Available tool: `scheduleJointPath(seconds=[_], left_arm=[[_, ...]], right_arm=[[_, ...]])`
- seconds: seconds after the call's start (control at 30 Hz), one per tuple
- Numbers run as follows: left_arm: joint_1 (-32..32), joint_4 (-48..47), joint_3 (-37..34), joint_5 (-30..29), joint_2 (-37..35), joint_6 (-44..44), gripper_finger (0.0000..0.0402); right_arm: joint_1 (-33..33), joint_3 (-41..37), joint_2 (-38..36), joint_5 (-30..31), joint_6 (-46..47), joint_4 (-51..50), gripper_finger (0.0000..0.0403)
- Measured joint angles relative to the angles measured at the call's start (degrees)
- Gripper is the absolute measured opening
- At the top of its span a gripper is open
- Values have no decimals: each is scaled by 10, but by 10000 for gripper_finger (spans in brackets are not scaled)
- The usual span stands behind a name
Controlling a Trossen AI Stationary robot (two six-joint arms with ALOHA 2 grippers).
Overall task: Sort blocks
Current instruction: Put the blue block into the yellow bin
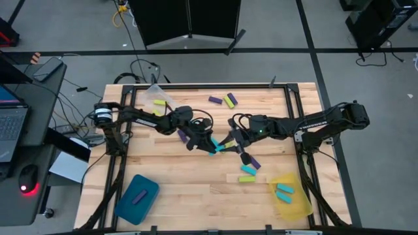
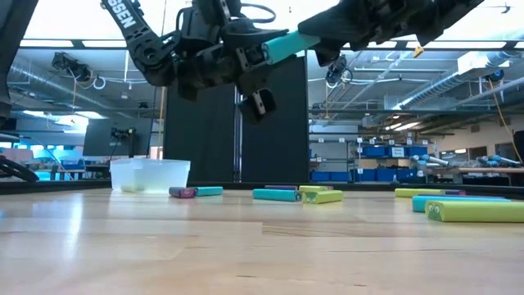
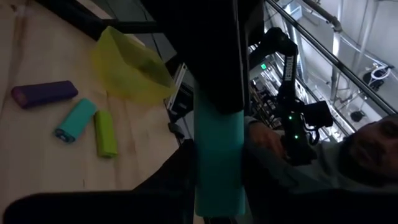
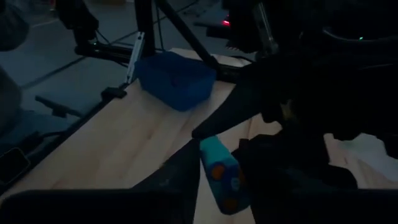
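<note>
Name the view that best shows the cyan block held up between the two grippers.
The low view: the cyan block shows side-on, lifted clear of the table. The left wrist view shows it lengthwise, the right wrist view its end; from above it is a sliver.

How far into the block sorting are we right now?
Early on. Done: two cyan blocks lie in the yellow tray, a purple block in the teal tray, two yellow-green blocks in the clear tray. In hand: the left gripper and right gripper meet mid-table at a raised cyan block, apparently handing it over. Left: loose blocks along the far edge and more near the yellow tray.
</note>
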Motion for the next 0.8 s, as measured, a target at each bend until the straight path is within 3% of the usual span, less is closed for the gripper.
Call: scheduleJointPath(seconds=[0.1,0.3,0.4,0.6,0.8], left_arm=[[3,2,0,4,0,-2,103],[8,5,0,4,0,55,101],[12,4,1,-7,0,99,135],[35,0,1,-20,0,174,238],[61,0,1,-24,0,224,259]], right_arm=[[0,0,0,-6,-4,-5,78],[0,0,-6,-6,4,-10,78],[-1,5,-23,1,16,-38,74],[7,84,-62,0,65,-250,73],[51,179,-69,2,201,-552,73]])
